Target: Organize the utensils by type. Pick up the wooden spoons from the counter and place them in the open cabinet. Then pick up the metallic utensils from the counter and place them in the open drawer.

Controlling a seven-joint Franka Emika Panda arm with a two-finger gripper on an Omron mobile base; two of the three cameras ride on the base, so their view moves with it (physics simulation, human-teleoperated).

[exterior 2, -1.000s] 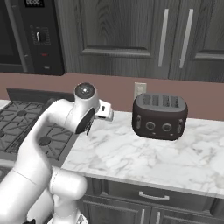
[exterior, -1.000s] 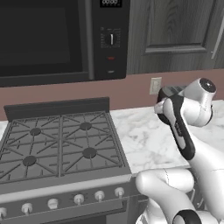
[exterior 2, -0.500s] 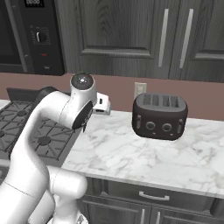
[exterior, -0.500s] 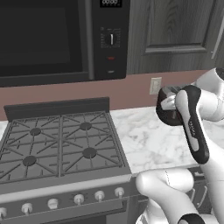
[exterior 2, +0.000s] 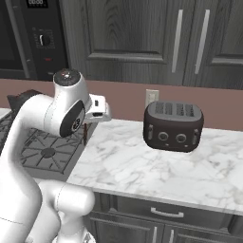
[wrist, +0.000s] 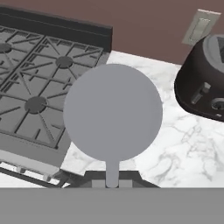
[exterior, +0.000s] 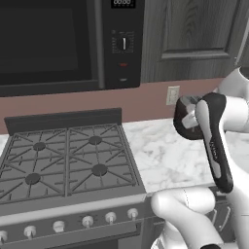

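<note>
Currently clamping the fingers point(wrist: 94, 179) tight on a round-headed metallic utensil point(wrist: 113, 111), its head hanging below the hand. Judging the task as partway through: lifting done, carrying to the open drawer left. Holding the arm point(exterior: 214, 141) bent and raised over the tabletop point(exterior 2: 142, 166) edge, between stove point(exterior: 68, 155) and toaster point(exterior 2: 173, 126).

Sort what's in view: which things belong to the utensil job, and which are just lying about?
Job: round-headed metal utensil, held in the shut gripper; counter.
Lying about: toaster, stove, microwave, outlet.
</note>
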